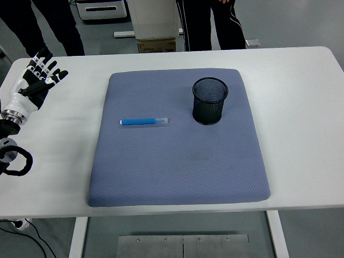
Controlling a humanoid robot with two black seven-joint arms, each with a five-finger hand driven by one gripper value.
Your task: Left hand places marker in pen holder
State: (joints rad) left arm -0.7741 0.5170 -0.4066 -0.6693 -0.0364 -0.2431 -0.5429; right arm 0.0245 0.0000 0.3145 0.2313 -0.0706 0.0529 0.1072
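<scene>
A blue marker (143,122) with a pale cap end lies flat on the grey-blue mat (177,161), left of centre, pointing left to right. A black mesh pen holder (210,100) stands upright on the mat's back right part, empty as far as I can see. My left hand (38,78) hovers over the white table at the far left, well left of the mat and the marker, fingers spread and holding nothing. The right arm does not show.
The white table (301,107) stretches around the mat on all sides. Legs of standing people (207,24) and a cardboard box (157,45) show beyond the table's far edge. A black cable loop (13,161) hangs by my left forearm.
</scene>
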